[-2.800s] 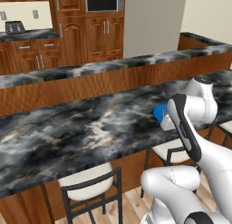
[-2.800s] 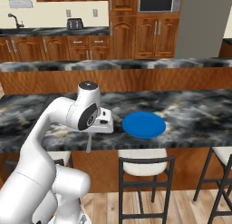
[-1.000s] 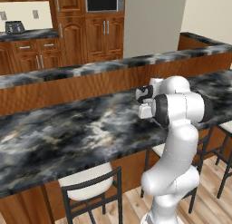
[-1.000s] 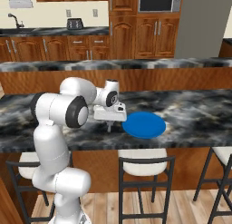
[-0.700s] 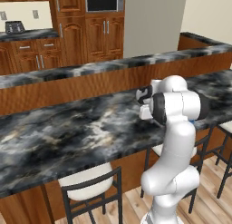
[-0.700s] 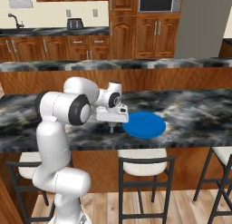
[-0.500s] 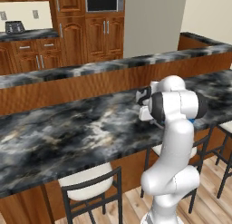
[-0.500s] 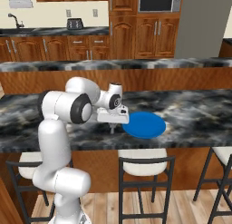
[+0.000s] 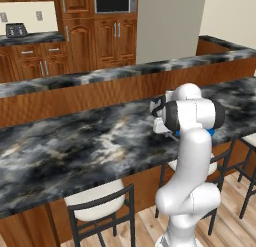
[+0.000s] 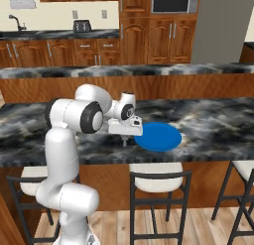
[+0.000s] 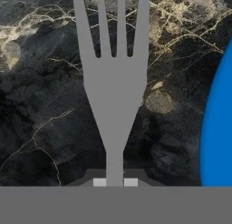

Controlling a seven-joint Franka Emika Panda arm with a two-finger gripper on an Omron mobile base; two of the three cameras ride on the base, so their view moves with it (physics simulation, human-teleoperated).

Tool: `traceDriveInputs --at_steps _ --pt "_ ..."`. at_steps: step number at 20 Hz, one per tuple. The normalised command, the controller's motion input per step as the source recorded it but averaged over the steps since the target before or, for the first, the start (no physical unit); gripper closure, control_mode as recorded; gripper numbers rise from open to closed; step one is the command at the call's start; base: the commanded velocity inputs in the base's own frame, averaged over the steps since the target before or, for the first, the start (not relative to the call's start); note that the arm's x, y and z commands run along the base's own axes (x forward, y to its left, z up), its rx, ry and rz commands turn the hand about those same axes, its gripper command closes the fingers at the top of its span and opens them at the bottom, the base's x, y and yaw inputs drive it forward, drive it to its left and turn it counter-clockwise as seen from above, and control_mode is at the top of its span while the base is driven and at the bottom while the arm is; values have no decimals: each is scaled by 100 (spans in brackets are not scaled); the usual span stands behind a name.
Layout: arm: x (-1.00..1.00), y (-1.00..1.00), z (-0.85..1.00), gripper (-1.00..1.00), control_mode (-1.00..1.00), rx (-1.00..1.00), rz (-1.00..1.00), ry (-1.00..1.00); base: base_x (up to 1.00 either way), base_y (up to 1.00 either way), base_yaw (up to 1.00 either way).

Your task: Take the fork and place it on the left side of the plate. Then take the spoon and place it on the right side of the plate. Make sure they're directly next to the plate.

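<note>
My gripper (image 10: 124, 139) is shut on the handle of the fork (image 11: 114, 82), a grey metal fork whose tines point away from the hand. In the hand view the small fingertips (image 11: 99, 182) clamp the thin handle at the bottom. The fork hangs just above the dark marble counter (image 10: 208, 125), close beside the left rim of the round blue plate (image 10: 158, 136). That plate's edge (image 11: 219, 128) curves along the right side of the hand view. In the left base view the gripper (image 9: 168, 133) sits behind my forearm. The spoon is out of view.
A raised wooden ledge (image 10: 149, 70) with a marble top runs along the counter's far side. Bar stools (image 10: 158, 182) stand under the near edge. Kitchen cabinets and a microwave (image 10: 170, 2) line the back wall.
The gripper, still shut on the fork, has slid right along the counter until it is beside the plate's left rim. The plate has stayed put.
</note>
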Motion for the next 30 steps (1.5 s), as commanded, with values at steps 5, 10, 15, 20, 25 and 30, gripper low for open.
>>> traceDriveInputs --at_steps 5,10,15,20,25,30 --pt "6 0 -4 100 -100 1 0 0 0 0 0" --pt "14 0 -6 -100 -100 1 0 0 0 0 0" --pt "3 0 0 -100 -100 3 0 1 0 0 0" --pt "-2 0 7 -100 -100 5 3 0 0 0 0" --pt "-38 12 41 -100 -100 0 1 -7 0 0 0" --pt "-70 35 41 -100 -100 0 0 -10 0 0 0"
